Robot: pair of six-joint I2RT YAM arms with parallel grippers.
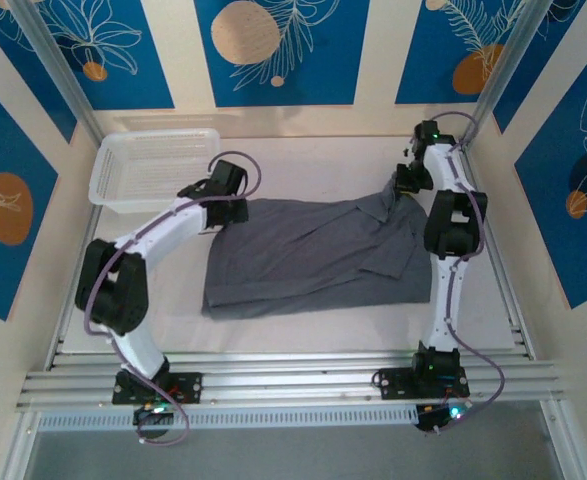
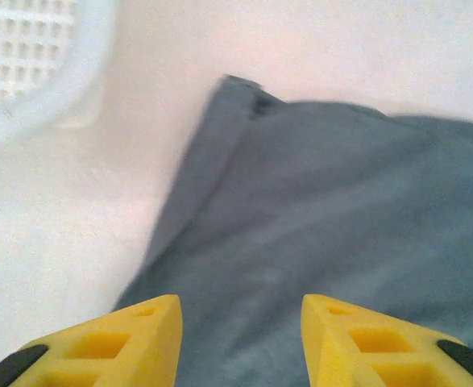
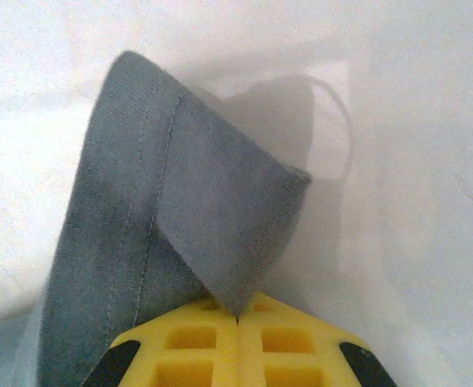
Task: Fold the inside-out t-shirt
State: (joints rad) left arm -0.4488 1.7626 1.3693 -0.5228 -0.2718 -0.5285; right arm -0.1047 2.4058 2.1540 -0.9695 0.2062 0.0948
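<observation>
The slate-grey inside-out t-shirt [image 1: 313, 255] lies spread across the middle of the table. My left gripper [image 1: 225, 208] hovers over its far left corner; in the left wrist view its yellow fingers [image 2: 143, 334] stand apart above the grey cloth [image 2: 325, 226], holding nothing. My right gripper [image 1: 403, 190] is at the shirt's far right corner. Seen from the right wrist, that gripper [image 3: 238, 316] is shut on a hemmed fold of the t-shirt [image 3: 196, 218], lifted off the table.
A white mesh-sided basket [image 1: 153, 168] stands at the back left, close to my left arm; its rim [image 2: 51, 89] shows beside the shirt corner. Blue patterned walls and metal posts enclose the table. Aluminium rails run along the near edge [image 1: 293, 385].
</observation>
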